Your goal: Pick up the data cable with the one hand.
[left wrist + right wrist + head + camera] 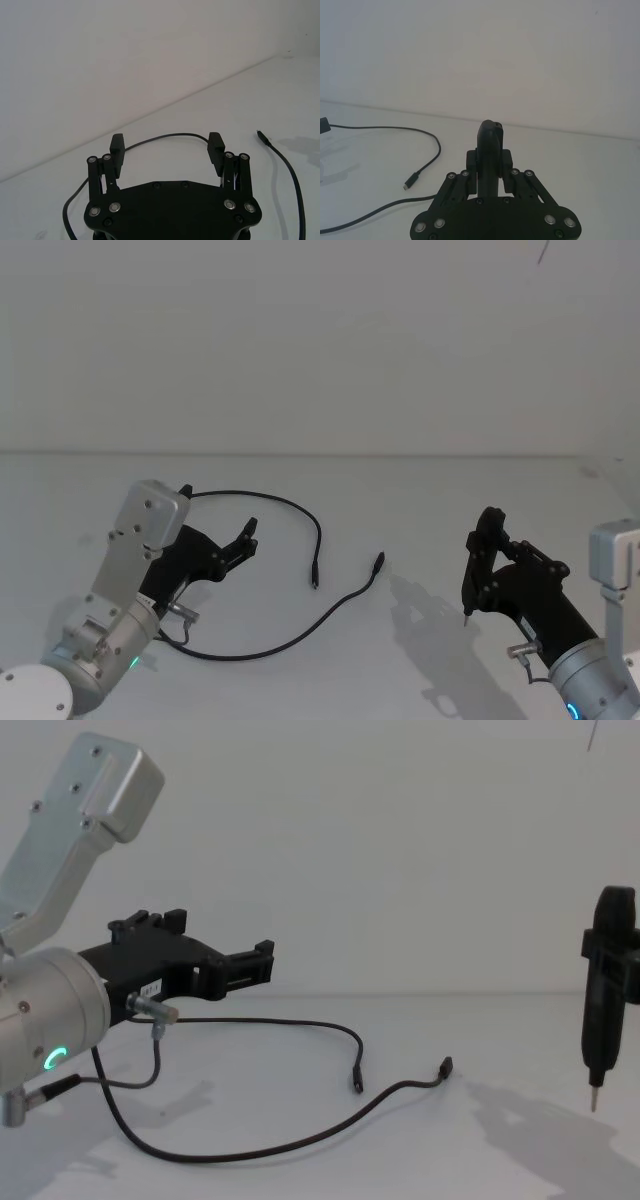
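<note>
The data cable (318, 530) lies in a loose open loop on the white table, its two small plugs near the middle, a little apart. My left gripper (218, 512) hovers open above the loop's left part. In the left wrist view its fingers (117, 144) stand wide apart with nothing between them (166, 141), and the cable (295, 185) runs beyond and beside them. From the chest view the left gripper (225, 940) hangs clear above the cable (290, 1021). My right gripper (490, 555) is at the right, shut on a black pen-shaped tool (491, 132), tip down (594, 1102).
A short grey wire with silver plugs (150, 1020) hangs from my left wrist, close over the cable. The white table (420, 500) runs back to a plain wall. Between the cable's plugs and the pen tool lies bare table.
</note>
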Motion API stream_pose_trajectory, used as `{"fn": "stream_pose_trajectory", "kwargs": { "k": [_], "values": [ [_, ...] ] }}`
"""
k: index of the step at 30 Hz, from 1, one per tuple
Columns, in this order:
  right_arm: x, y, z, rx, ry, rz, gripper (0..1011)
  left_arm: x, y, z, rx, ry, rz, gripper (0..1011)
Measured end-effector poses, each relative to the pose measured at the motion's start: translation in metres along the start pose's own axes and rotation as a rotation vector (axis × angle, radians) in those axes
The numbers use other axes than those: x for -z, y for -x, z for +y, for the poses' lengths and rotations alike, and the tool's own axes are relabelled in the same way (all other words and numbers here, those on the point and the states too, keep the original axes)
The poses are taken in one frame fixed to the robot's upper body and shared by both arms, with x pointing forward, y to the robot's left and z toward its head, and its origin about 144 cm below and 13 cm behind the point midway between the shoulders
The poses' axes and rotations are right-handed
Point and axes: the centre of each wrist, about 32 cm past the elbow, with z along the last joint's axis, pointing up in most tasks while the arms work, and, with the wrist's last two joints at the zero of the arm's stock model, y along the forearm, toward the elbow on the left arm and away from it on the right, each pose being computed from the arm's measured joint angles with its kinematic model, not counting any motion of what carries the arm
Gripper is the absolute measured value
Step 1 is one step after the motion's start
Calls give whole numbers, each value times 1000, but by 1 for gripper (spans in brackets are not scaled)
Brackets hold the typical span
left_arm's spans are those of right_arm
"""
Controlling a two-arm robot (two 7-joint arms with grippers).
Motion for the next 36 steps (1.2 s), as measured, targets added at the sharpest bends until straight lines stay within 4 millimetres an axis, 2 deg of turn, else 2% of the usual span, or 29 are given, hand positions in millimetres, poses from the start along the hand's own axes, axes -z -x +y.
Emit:
{"fn": "stream_pose_trajectory", "kwargs": {
  "k": [36],
  "values": [
    [0, 0, 0, 0, 0, 0, 279, 0, 0, 0, 0, 0, 0, 1001]
  ]
}}
